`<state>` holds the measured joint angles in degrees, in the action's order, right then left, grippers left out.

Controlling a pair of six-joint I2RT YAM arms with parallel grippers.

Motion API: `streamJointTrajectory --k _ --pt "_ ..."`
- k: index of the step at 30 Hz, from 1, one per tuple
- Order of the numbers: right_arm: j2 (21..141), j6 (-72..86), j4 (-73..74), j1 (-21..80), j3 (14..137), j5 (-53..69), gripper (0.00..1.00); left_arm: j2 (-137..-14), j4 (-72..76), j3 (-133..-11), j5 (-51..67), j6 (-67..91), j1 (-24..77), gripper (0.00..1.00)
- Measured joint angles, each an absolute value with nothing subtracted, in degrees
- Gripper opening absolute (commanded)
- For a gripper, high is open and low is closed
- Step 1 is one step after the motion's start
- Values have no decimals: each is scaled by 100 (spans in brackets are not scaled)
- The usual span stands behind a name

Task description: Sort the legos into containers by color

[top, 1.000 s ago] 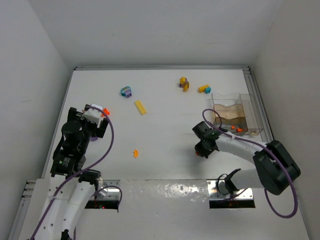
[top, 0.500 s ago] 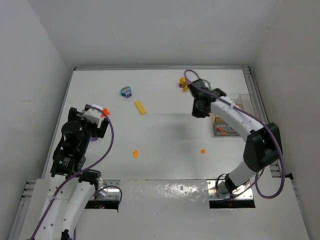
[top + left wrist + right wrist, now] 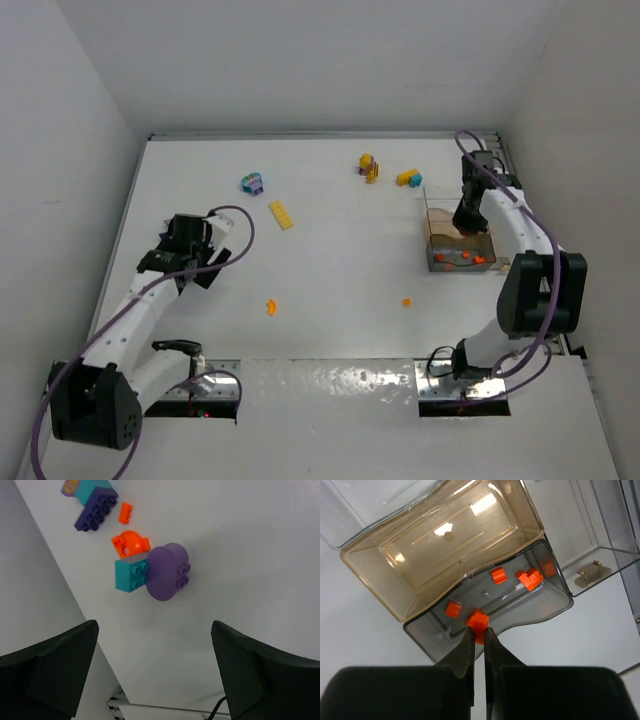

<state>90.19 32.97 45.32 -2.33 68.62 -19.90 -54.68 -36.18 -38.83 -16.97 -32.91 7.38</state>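
My right gripper [image 3: 476,631] is shut on a small orange lego [image 3: 478,619] and holds it above the grey compartment of the clear container [image 3: 547,607], which holds several orange bricks. The brownish compartment [image 3: 445,550] beside it is empty. In the top view the right gripper [image 3: 464,222] hangs over the container [image 3: 432,262] at the right. My left gripper [image 3: 155,672] is open and empty, above bare table just short of a purple, teal and orange clump [image 3: 152,572]. In the top view the left gripper [image 3: 186,252] is at the left.
Loose legos lie on the table: a teal and purple clump [image 3: 252,183], a yellow plate [image 3: 282,215], a yellow and orange clump [image 3: 369,166], a yellow and teal piece [image 3: 408,178], an orange curved piece [image 3: 271,306], a small orange brick [image 3: 406,301]. Walls close in on three sides.
My right arm swung from the near middle to the back and then over the container. A small orange brick now lies on the table near the front. My left arm came down and turned.
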Motion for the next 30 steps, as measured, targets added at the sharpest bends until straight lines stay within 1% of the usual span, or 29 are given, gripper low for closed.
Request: streamJointTrajectory --k 2,7,10,11,12,13,14,16,18,20,21,22,23,24,27,28,29,30 --pt "9181 3288 4506 -255 6871 -1992 0 -5767 -3765 -3966 -1702 -3177 738 94" --pt "9496 3297 4399 -287 6779 -1911 0 -5813 -3817 -4322 -1621 -2788 738 94" --pt "9546 3317 4333 -287 6707 -1857 20 -5798 -3789 -4362 -1549 -2602 738 94" --pt "9570 3312 4318 -287 6707 -1824 35 -5784 -3806 -4362 -1533 -2541 738 95" --pt "9592 3343 4292 -287 6707 -1791 41 -5771 -3811 -4362 -1522 -2510 735 95" --pt "9618 3334 4276 -287 6707 -1772 46 -5749 -3813 -4362 -1514 -2486 735 95" --pt "9649 3319 4265 -287 6707 -1747 55 -5721 -3815 -4362 -1505 -2464 738 95" --pt "9684 3343 4263 -287 6707 -1737 63 -5651 -3820 -4362 -1500 -2412 738 95" --pt "9684 3341 4263 -287 6707 -1737 66 -5579 -3820 -4362 -1498 -2386 735 95" --pt "9684 3343 4257 -287 6707 -1737 66 -5511 -3820 -4362 -1494 -2368 735 95" --pt "9682 3341 4259 -287 6707 -1737 60 -5478 -3820 -4362 -1476 -2370 738 95" --pt "9673 3306 4259 -287 6707 -1737 47 -5446 -3820 -4362 -1455 -2370 735 95" --pt "9649 3264 4257 -287 6709 -1728 25 -5419 -3817 -4362 -1437 -2370 738 95" --pt "9596 3124 4259 -270 6709 -1649 0 -5389 -3817 -4362 -1413 -2375 735 87" --pt "9168 2554 4200 -21 6707 -1492 0 -5328 -3813 -4362 -1334 -2427 735 73" --pt "8917 2246 4152 248 6707 -1457 40 -5315 -3809 -4364 -1299 -2499 735 63" --pt "8656 2027 4099 613 6707 -1433 58 -5301 -3800 -4366 -1267 -2554 735 40" --pt "8412 1793 4064 1028 6711 -1420 68 -5297 -3782 -4372 -1243 -2589 735 30"
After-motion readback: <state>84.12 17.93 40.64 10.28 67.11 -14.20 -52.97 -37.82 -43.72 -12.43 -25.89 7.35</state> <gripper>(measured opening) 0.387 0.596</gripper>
